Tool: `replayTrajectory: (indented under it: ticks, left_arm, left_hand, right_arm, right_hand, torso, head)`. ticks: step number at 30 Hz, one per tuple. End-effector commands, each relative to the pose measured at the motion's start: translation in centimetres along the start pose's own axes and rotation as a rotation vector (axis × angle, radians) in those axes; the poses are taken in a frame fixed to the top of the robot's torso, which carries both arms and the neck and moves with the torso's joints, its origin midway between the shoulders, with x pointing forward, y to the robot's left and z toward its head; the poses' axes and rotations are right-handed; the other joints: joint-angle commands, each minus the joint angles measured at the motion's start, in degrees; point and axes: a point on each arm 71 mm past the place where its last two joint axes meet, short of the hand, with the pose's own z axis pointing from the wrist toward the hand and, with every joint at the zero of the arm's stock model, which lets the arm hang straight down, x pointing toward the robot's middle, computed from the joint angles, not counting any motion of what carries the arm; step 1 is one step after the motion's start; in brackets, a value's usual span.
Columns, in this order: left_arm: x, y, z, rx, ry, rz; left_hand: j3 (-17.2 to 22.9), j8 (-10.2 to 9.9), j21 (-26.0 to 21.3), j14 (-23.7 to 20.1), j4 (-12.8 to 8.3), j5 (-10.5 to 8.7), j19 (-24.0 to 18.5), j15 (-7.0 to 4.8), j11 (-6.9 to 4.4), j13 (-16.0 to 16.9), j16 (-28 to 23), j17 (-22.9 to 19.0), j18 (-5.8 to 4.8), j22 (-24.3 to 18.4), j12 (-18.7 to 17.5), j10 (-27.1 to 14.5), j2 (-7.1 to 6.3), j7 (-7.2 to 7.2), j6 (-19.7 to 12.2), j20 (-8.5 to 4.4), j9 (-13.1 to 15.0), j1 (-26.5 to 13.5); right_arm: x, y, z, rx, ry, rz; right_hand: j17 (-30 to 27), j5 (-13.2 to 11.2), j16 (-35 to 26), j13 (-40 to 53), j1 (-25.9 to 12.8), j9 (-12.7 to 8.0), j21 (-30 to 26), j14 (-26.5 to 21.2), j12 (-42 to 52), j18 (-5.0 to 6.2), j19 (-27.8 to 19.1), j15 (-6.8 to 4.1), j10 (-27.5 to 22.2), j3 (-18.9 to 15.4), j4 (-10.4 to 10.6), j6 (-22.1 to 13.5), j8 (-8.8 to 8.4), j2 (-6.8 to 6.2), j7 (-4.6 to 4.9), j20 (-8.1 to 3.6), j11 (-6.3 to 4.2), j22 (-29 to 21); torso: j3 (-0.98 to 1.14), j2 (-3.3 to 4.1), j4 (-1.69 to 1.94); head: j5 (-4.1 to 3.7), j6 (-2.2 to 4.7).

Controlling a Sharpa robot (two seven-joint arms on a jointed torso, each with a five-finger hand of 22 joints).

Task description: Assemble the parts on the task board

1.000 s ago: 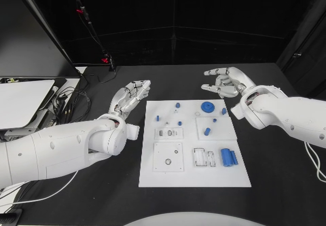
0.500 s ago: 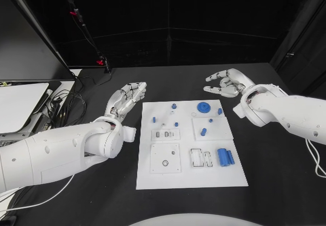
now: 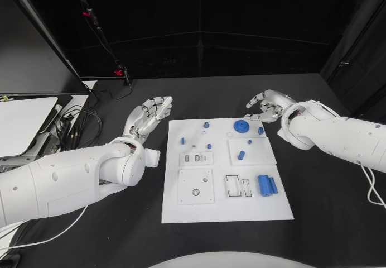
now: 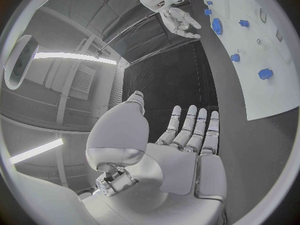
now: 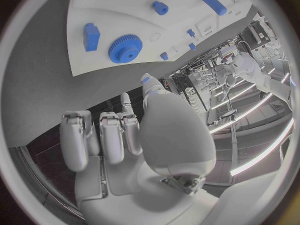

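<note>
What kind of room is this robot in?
Probably a robot lab or test room. A white task board with small blue parts such as a gear lies on a black table, dark walls stand behind, and cables trail beside some equipment.

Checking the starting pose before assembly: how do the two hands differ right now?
The left hand lies beside the task board's left edge with fingers stretched out straight; the right hand sits off the board's far right corner with fingers curled inward. The right hand is nearer the blue gear than the left. Both hold nothing and touch no part.
</note>
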Motion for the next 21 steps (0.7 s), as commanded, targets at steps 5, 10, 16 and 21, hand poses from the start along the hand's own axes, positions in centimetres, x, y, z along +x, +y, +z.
replayTrajectory:
  ticks: [5, 10, 16, 21]
  left_arm:
    - [0.0, -2.2, -0.3, 0.309, 0.003, 0.004]
    - [-0.1, -2.2, -0.3, 0.308, 0.002, 0.006]
    - [-0.3, -2.2, -0.3, 0.307, -0.001, 0.009]
    - [-0.2, -2.1, -0.3, 0.305, 0.000, 0.007]
  left_hand:
    - [0.3, 0.2, 0.2, 0.2, 0.0, 0.31, 0.1, 0.05, 0.05, -0.1, 0.3, -0.1, 0.84, 0.0, 0.3, 0.4, 0.46, 8.93, 0.5, 0.37, -0.1, -0.1]
    - [0.3, 0.2, 0.2, 0.2, 0.0, 0.35, 0.1, 0.05, 0.05, -0.1, 0.3, -0.1, 0.84, 0.0, 0.3, 0.4, 0.53, 8.94, 0.5, 0.38, -0.1, 0.0]
    - [0.3, 0.2, 0.2, 0.2, 0.0, 0.35, 0.1, 0.06, 0.05, -0.1, 0.3, -0.1, 0.84, 0.0, 0.3, 0.4, 0.54, 8.94, 0.5, 0.38, -0.1, 0.0]
    - [0.3, 0.2, 0.2, 0.2, 0.0, 0.38, 0.0, 0.06, 0.05, -0.1, 0.3, -0.1, 0.84, 0.0, 0.3, 0.4, 0.57, 8.94, 0.4, 0.39, -0.1, 0.0]
  right_arm:
    - [1.2, 0.5, 0.3, 0.010, 0.076, -0.105]
    - [1.5, 0.7, 0.3, 0.015, 0.095, -0.121]
    - [1.9, 0.9, 0.5, 0.018, 0.110, -0.132]
    - [2.3, 1.1, 0.5, 0.030, 0.123, -0.140]
  right_hand:
    - [15.1, 0.0, 0.1, 15.1, 0.7, 0.5, 0.2, 5.9, 0.1, -0.39, 5.9, 1.06, 6.0, 1.0, 0.1, 0.7, 1.44, -0.97, 0.95, 0.88, 1.25, 15.1]
    - [15.1, -0.1, 0.1, 15.1, 0.7, 0.5, 0.2, 5.9, 0.1, -0.39, 5.9, 1.24, 6.0, 1.0, 0.1, 0.4, 1.61, -1.29, 1.10, 1.09, 1.41, 15.1]
    - [15.1, -0.3, 0.1, 15.1, 1.0, 0.4, 0.2, 5.9, 0.1, -0.39, 5.9, 1.34, 6.0, 1.4, 0.1, -0.6, 1.48, -1.15, 1.17, 1.27, 1.48, 15.1]
    - [15.1, -0.7, 0.1, 15.1, 1.7, 0.4, 0.2, 5.9, 0.1, -0.39, 5.9, 1.38, 6.0, 2.0, -0.1, -0.9, 1.68, -0.44, 1.18, 1.36, 1.54, 15.1]
  torso:
    - [-0.04, -0.06, 0.07]
    - [0.00, -0.04, 0.11]
    - [-0.03, 0.01, 0.12]
    - [-0.04, -0.02, 0.12]
  head:
    - [-0.34, -0.01]
    - [-0.32, 0.26]
    - [-0.32, 0.11]
    - [-0.35, -0.12]
